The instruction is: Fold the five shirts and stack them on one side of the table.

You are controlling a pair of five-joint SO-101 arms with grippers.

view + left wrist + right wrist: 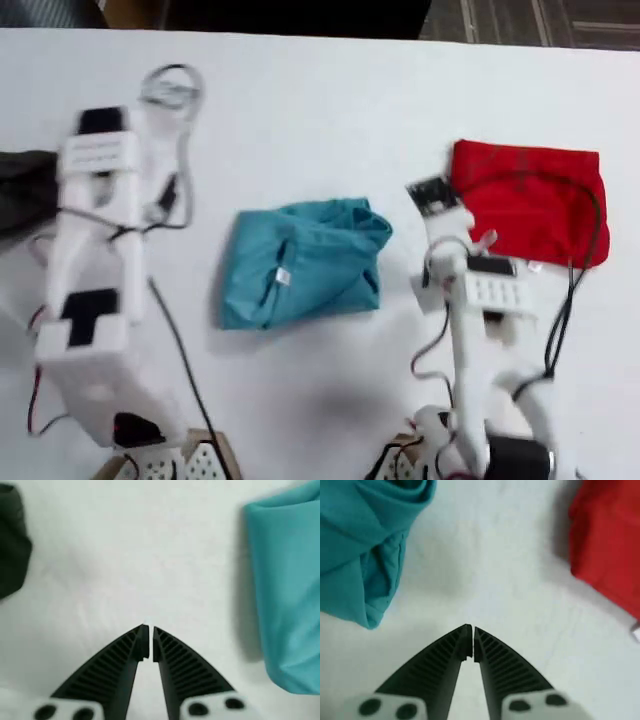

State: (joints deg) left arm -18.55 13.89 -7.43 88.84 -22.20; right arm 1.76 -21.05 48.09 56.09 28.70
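A teal shirt (303, 262) lies folded in a loose bundle at the table's middle, with a small white tag showing. A folded red shirt (532, 200) rests at the right. A dark grey shirt (22, 190) sits at the left edge. My left gripper (148, 642) is shut over bare table, between the dark grey shirt (12, 542) and the teal shirt (287, 590). My right gripper (472, 642) is shut over bare table too, with the teal shirt (365, 545) on one side and the red shirt (610, 545) on the other. Neither gripper holds anything.
The left arm (95, 240) stands over the table's left part, with a looped cable (172, 88) beyond it. The right arm (480, 330) stands just in front of the red shirt, its black cable crossing that shirt. White table (330, 110) stretches across the back.
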